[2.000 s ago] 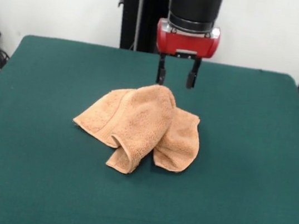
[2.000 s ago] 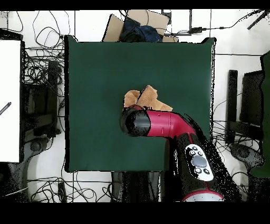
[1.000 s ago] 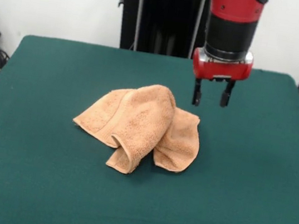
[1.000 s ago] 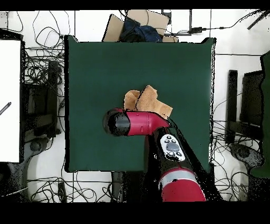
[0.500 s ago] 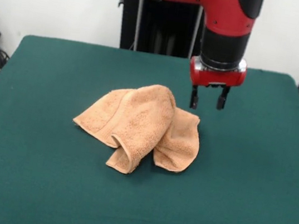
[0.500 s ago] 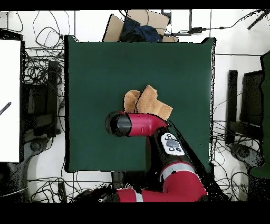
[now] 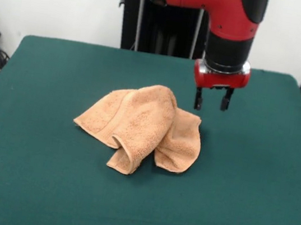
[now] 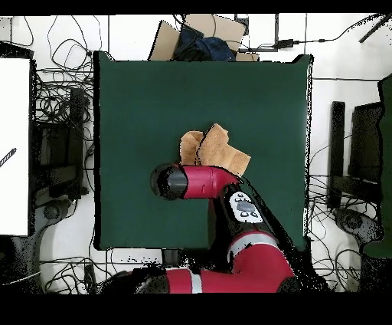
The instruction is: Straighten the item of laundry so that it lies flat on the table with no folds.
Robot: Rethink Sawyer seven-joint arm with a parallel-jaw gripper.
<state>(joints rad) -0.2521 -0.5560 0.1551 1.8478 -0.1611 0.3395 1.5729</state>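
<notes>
The towel lies crumpled near the middle of the green bench, doubled into at least 2 overlapping folds, so straightening has not visibly started. The end effector hangs just off its side, fingers spread, pinching nothing.

tool shifted from behind towel's peak to its side
</notes>
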